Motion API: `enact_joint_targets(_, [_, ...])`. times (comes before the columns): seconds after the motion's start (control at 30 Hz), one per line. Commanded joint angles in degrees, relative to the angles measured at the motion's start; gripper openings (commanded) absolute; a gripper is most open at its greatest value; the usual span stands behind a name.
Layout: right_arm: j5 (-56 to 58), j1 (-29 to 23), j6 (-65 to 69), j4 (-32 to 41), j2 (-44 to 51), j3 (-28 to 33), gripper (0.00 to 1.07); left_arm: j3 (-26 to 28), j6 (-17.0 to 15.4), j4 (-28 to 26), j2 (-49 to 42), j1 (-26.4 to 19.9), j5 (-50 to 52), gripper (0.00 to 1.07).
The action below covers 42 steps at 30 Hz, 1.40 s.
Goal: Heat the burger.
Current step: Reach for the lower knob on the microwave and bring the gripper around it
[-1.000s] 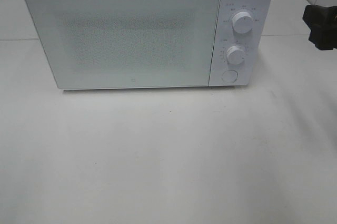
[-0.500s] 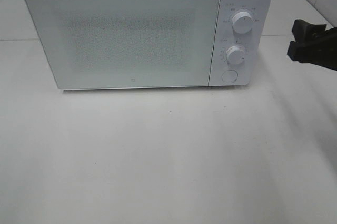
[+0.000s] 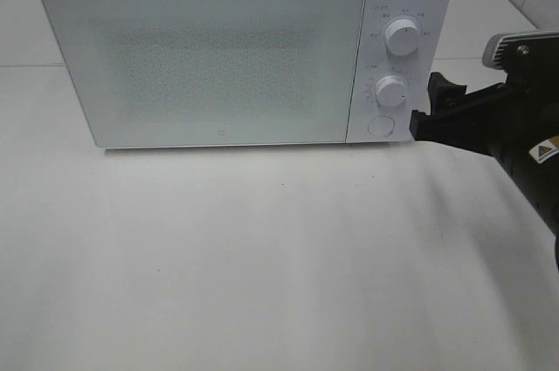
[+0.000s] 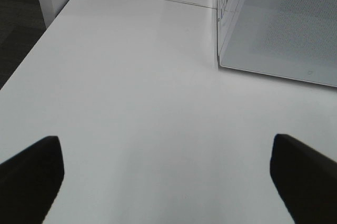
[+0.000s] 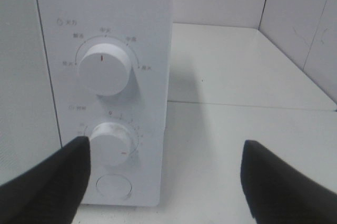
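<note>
White tabletop (image 3: 262,257), closed microwave (image 3: 210,57), left end effector (image 4: 166,142) only in wrist view

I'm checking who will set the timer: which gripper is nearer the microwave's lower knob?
Right. The right gripper hangs open just beside the lower knob. The left gripper is over the table, off the opposite, door-side corner of the microwave.

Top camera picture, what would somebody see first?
The big white boxy microwave with its door shut, standing at the back of the white table. Next, the black pincer of the right arm, open, close beside the lower round white knob on the microwave's control panel.
</note>
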State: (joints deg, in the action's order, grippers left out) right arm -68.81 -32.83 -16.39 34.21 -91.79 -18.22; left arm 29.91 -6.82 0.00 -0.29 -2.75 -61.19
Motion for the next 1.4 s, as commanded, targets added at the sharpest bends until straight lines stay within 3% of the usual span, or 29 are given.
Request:
enact_joint_targets(0.03, [-3.78, -1.72, -0.52, 1.89, -1.43, -0.40, 0.76, 0.11, 0.06, -0.29, -1.03, 0.00, 0.17, 1.00])
enact_joint_targets(0.2, [-5.50, -4.70, -0.52, 4.58, -4.81, -1.95, 0.76, 0.11, 0.06, -0.29, -1.03, 0.00, 0.17, 1.00])
enact_joint_targets(0.77, [-6.19, -4.70, 1.20, 4.98, -6.47, -2.46, 0.76, 0.11, 0.06, -0.29, -1.03, 0.00, 0.17, 1.00])
enact_joint_targets(1.03, [-6.07, -4.53, 1.03, 5.04, -7.16, -5.56, 0.76, 0.11, 0.06, -0.29, -1.03, 0.00, 0.17, 1.00])
enact_joint_targets(1.4, [-6.76, -4.53, 1.20, 4.87, -15.93, -12.03, 0.76, 0.11, 0.06, -0.29, -1.03, 0.00, 0.17, 1.00])
